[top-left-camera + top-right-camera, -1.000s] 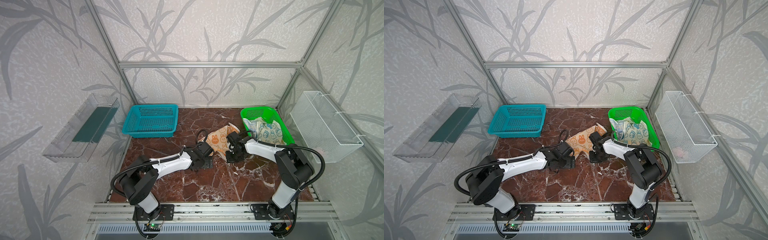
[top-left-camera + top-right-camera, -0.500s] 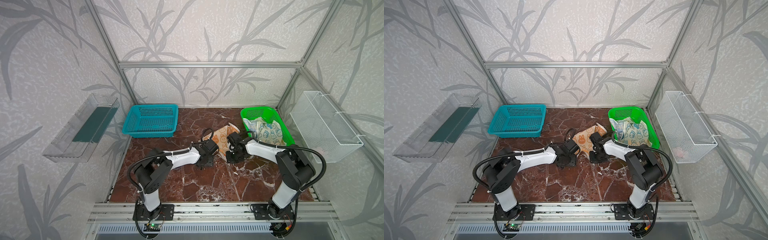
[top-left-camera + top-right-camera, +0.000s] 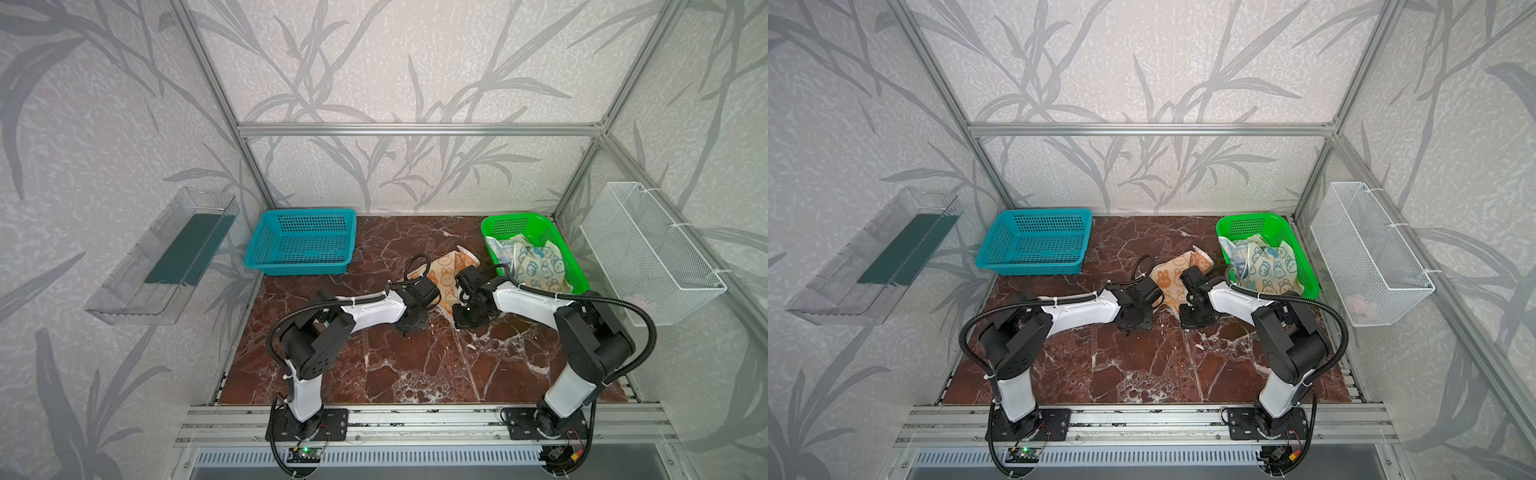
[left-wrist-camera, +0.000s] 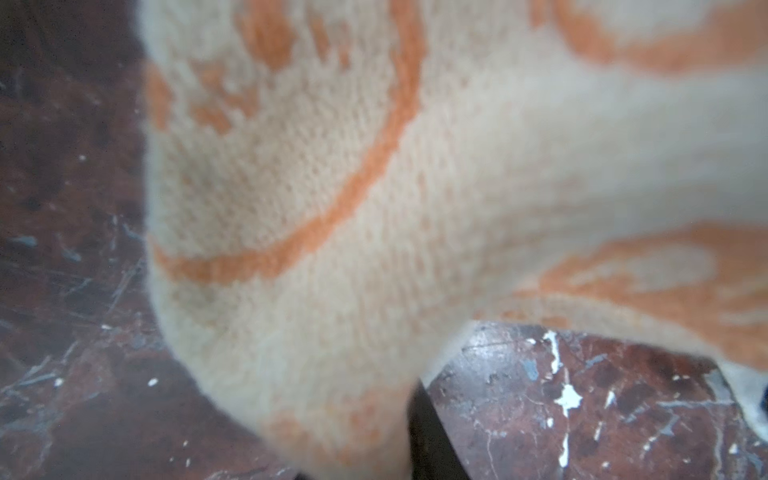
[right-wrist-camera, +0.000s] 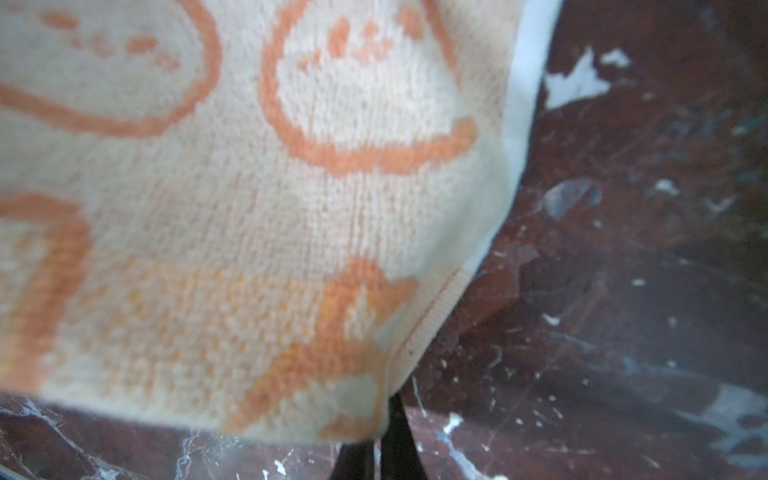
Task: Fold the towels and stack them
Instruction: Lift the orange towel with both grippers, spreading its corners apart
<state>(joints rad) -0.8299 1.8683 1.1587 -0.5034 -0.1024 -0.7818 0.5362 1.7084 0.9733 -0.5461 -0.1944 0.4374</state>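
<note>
Taking the middle of the marble bench (image 3: 415,374) as the clock's centre in both top views, an orange bunny towel (image 3: 446,270) (image 3: 1177,266) lies rumpled close in at about 1 o'clock. Its far end is bunched up toward the green basket (image 3: 519,216).

The left end effector (image 3: 413,324) points down at the towel's 7 o'clock edge. In the left wrist view the cloth (image 4: 332,208) rises up to the camera and runs against one dark finger (image 4: 424,436), hiding the other. It looks pinched there, with the jaws drawn nearly together on the orange bunny towel.

The right end effector (image 3: 467,318) is down at the towel's 5 o'clock edge. In the right wrist view its two fingers (image 5: 399,436) are pressed together on the hemmed corner of the cloth (image 5: 249,208), which lifts off the marble.

The green basket sits at 2 o'clock and holds crumpled cream-and-blue towels (image 3: 536,266), one hanging over its near rim. A teal basket (image 3: 299,266) stands at 10 o'clock, well apart from both arms.
</note>
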